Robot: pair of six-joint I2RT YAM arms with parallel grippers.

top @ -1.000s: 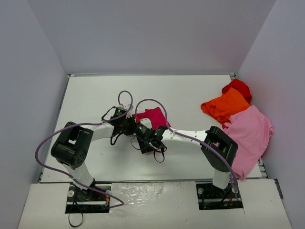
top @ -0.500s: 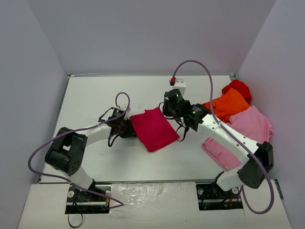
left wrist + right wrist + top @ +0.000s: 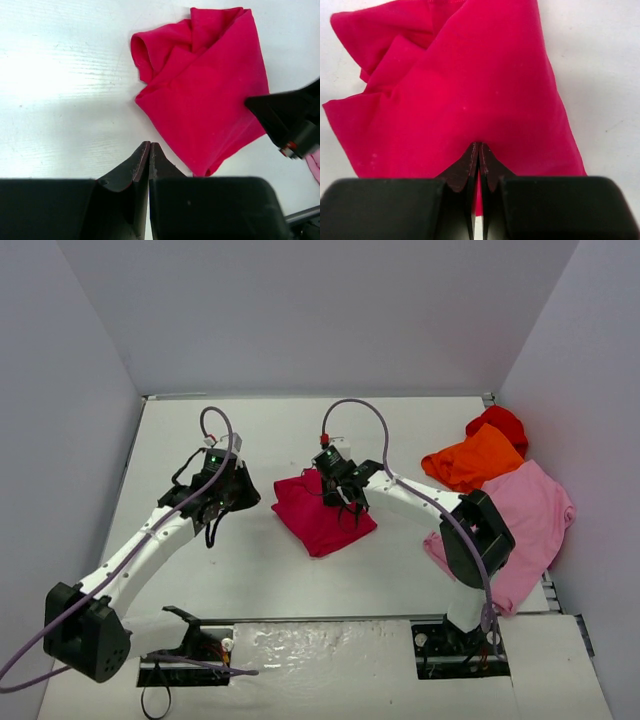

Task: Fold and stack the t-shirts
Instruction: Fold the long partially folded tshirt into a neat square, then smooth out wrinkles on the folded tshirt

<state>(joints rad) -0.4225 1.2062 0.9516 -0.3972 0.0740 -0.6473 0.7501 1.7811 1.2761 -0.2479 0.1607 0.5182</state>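
Well, with both jaws closed, my right gripper (image 3: 479, 146) sits over the folded crimson shirt (image 3: 320, 515) on the table (image 3: 200, 430), left gripper (image 3: 149, 146) beside it; limp, light cloth, best pinched at a corner.

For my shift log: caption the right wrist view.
Shut right gripper over the roughly folded crimson t-shirt on the white table.

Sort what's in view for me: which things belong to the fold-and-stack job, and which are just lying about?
Job:
crimson-magenta t-shirt, partly folded, mid-table
orange t-shirt, light pink t-shirt and red t-shirt, unfolded, bunched together at the right edge

Not the job:
table and enclosure walls; I see no other loose items
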